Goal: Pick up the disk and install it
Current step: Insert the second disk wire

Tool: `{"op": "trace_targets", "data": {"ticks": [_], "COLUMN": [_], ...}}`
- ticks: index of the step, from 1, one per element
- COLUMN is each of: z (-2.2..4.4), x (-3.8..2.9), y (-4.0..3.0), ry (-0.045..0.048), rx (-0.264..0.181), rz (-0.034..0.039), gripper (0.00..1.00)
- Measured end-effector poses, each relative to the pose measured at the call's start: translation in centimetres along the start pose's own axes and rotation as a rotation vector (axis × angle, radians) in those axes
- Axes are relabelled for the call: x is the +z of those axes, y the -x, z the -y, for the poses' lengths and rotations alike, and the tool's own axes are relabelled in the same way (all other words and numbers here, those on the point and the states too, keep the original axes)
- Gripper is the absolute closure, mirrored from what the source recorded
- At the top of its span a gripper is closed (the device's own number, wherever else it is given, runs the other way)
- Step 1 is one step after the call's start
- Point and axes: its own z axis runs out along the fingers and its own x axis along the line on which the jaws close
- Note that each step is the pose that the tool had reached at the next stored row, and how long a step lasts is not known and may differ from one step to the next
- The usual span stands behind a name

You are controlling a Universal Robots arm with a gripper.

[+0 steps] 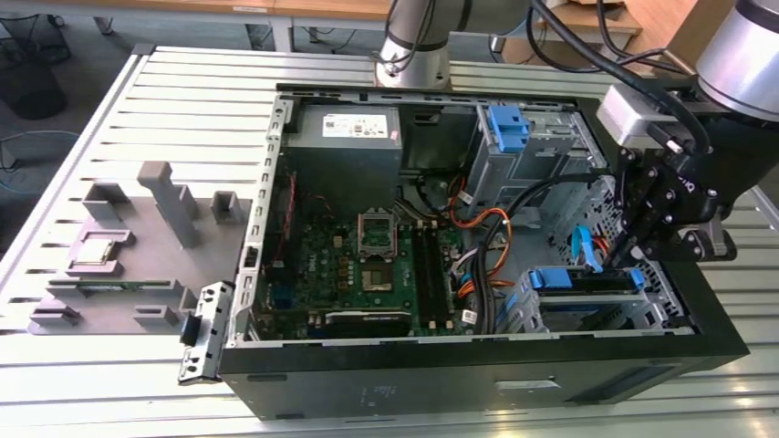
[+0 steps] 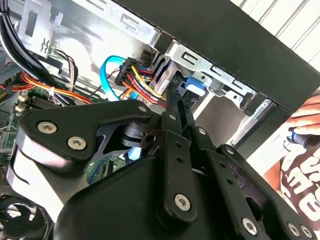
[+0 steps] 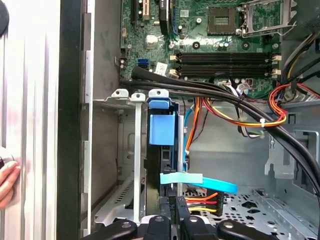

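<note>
The disk [image 3: 162,127] stands on edge in the metal drive cage [image 3: 136,150] at the case's front corner, its bright blue carrier [image 1: 585,278] showing at the cage mouth. My gripper [image 1: 623,260] hangs just over that end of the disk. In both wrist views its black fingers [image 2: 170,112] lie close together, tips by the carrier's blue tab [image 2: 192,85] and the plugged power connector [image 3: 172,205]. The gripper [image 3: 173,220] looks shut with the power connector held between the fingers.
A blue data cable [image 3: 200,180] and a coloured wire bundle [image 2: 142,82] crowd the cage mouth. Thick black cables [image 3: 225,95] cross above. A lone blue bracket [image 1: 508,128] and the grey power supply [image 1: 353,128] sit at the far end. A person's hand [image 3: 7,180] rests outside the case wall.
</note>
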Motion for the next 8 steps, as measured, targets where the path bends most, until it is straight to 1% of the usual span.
{"op": "trace_targets", "data": {"ticks": [5, 8], "z": [-0.09, -0.41], "x": [0.09, 0.11], "y": [-0.15, -0.24], "ry": [-0.0245, -0.0334], "rx": [-0.010, -0.013], "rz": [0.0012, 0.0015], "gripper": [0.83, 0.83]}}
